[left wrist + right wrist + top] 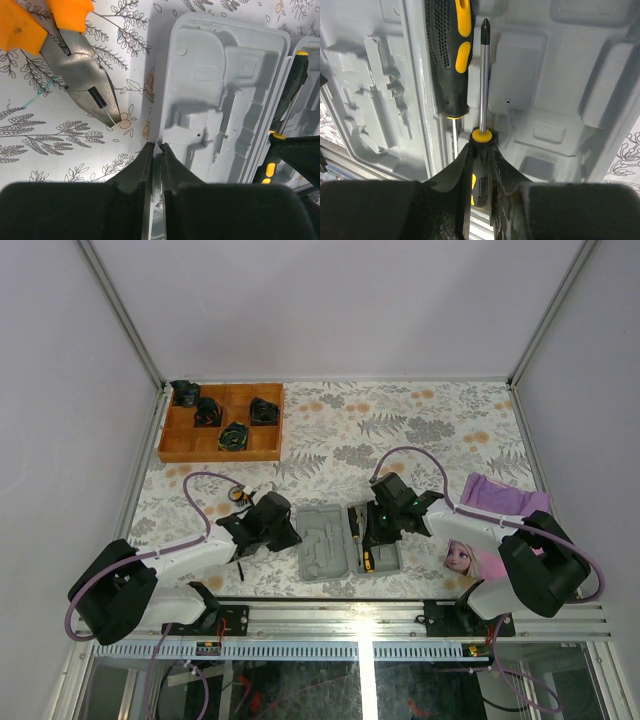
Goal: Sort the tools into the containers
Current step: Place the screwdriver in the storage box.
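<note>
The grey case (330, 542) lies open at the near middle of the table, both halves up. My left gripper (288, 530) is shut on its left rim (156, 150), with the recessed half (225, 100) beside the fingers. The orange-handled pliers (75, 60) lie on the cloth left of the case. My right gripper (372, 530) is shut on a black-and-yellow screwdriver (481, 165), its shaft (484, 75) pointing out over the right half (545, 75). A second screwdriver (451, 50) lies in a recess next to it and also shows in the left wrist view (292, 85). No tape measure or key can be made out.
A wooden compartment tray (170, 440) holding black items stands at the back left. A purple cloth (500, 495) and a picture card (460, 558) lie at the right. A small orange-and-black thing (240, 496) lies behind my left wrist. The metal rail (400, 615) runs along the near edge.
</note>
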You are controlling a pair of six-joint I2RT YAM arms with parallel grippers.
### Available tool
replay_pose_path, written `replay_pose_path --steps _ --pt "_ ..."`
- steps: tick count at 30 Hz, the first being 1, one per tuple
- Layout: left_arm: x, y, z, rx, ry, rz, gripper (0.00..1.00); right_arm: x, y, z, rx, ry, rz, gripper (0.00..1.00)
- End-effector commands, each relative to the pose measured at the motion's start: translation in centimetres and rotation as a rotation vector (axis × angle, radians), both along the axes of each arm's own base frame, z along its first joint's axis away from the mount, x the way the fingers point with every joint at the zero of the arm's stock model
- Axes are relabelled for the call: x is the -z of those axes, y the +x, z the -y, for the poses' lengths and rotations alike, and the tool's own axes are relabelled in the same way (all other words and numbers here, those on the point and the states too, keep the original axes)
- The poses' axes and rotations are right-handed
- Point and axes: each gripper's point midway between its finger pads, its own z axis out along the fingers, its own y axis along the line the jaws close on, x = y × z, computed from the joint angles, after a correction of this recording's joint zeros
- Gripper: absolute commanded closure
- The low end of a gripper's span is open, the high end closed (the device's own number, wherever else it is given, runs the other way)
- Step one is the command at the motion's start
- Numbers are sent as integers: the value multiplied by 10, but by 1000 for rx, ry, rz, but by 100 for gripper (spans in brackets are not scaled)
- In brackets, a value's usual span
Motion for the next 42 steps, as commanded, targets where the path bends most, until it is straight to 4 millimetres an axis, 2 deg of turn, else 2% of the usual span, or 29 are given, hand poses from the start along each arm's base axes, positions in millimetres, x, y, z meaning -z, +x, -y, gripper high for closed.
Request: replay_pose_path --steps 1,6,10,14,20,24,28,34,42 --pt "-3 2 5 -16 -28 13 100 5 -14 -7 -38 45 -77 98" --pt "-4 2 7 -15 -31 13 100 12 -16 7 -30 -34 -87 96" --pt "-4 2 7 -19 -33 14 100 12 -15 10 -22 -47 -78 83" --pt "-3 2 6 -18 -30 12 100 -1 -7 5 -21 -16 -28 72" --pt "-3 2 6 -21 -30 11 100 -26 12 6 -15 -35 72 65" --pt "-2 2 5 -31 -29 7 100 -42 26 8 -6 -51 146 63" --pt "-1 0 4 -65 -49 -4 100 -50 34 10 1 -64 193 64" --pt "-2 -4 3 -148 -120 -24 100 -48 36 11 -8 -79 197 65" --pt "-5 -7 19 -147 -155 -24 100 -39 34 12 -62 -103 183 73"
